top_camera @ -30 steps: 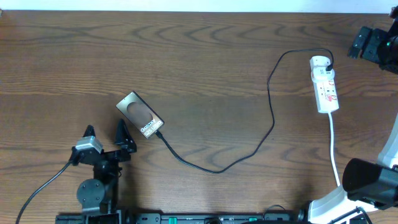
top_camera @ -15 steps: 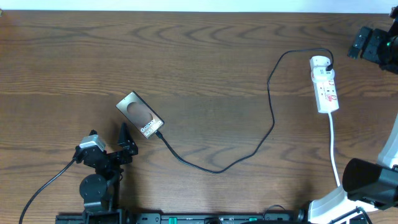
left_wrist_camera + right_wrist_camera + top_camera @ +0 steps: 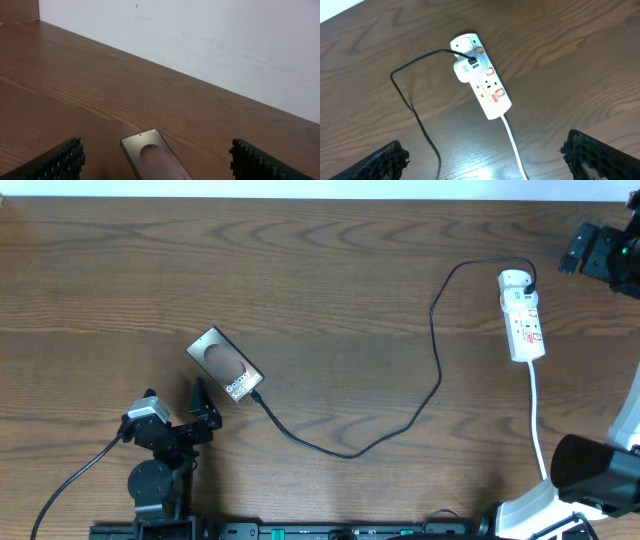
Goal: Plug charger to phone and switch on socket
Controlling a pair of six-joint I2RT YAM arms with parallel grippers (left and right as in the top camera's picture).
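One charger [image 3: 438, 365] runs from socket [image 3: 523, 315] to phone [image 3: 225, 366]; both well apart.

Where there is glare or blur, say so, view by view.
Overhead: even light, sharp, no hard shadows. Left wrist: the phone slightly soft. Right wrist: the socket sharp; pale glare on the table by the white cord.

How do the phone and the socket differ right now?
The phone is silver-grey and lies diagonally at the left; the socket is white, longer and narrower, at the far right. The socket trails a white cord; the phone has none. Both lie flat on the table, with the charger running between them.
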